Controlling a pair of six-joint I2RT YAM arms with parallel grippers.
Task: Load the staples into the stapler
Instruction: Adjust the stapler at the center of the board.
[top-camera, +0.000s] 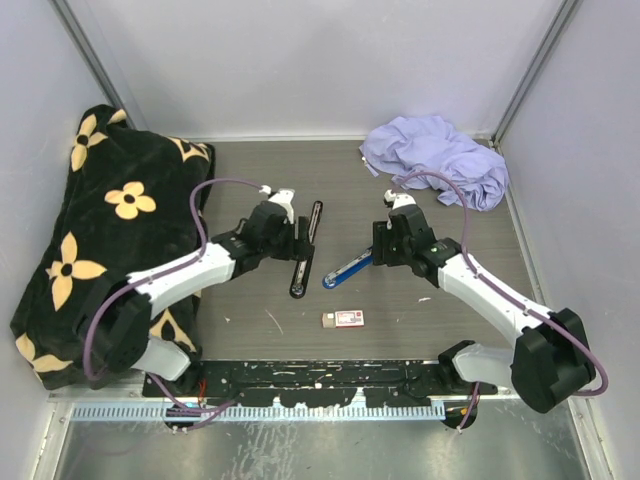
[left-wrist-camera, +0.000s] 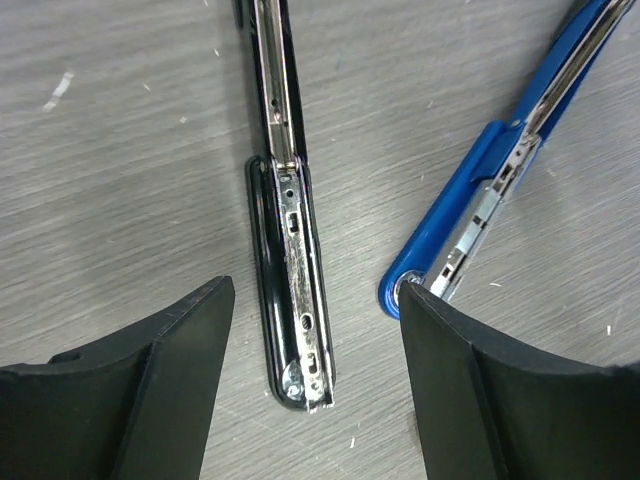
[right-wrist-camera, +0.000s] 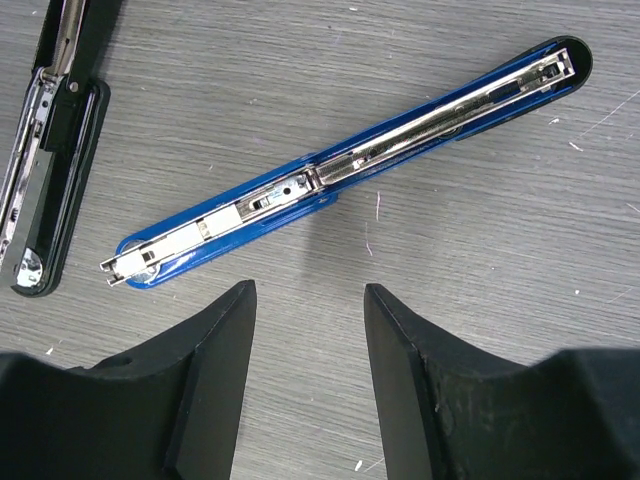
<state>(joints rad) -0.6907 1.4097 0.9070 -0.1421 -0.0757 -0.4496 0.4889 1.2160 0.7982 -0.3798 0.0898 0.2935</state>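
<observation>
Top external view shows us both arms reaching from the near edge toward the middle of the table (top-camera: 250, 170). Our left arm bends in from the left. Its left gripper (top-camera: 297, 238) hangs over the black stapler (top-camera: 299, 275). Our right arm bends in from the right. Its right gripper (top-camera: 378, 250) hangs close to one end of the blue stapler (top-camera: 345, 270).

In the left wrist view we see the two black fingers spread wide. The black stapler lies on the table below the gap, and the fingers hold nothing. In the right wrist view the fingers are also apart, a bit less wide, and they too hold nothing. The blue stapler lies just ahead of them.

Both staplers lie folded out flat with their shiny metal tracks facing up. Their near ends come close to each other but do not touch.

The staples (top-camera: 343, 319) are in a small white and red box. It lies flat on the table, nearer to the arm bases than both staplers and between the two arms. No gripper touches it.

A black blanket with yellow flowers (top-camera: 110, 220) fills the left side, and our left arm passes over part of it. A crumpled purple cloth (top-camera: 440, 155) sits in the far right corner, well apart from the staplers and the box.
</observation>
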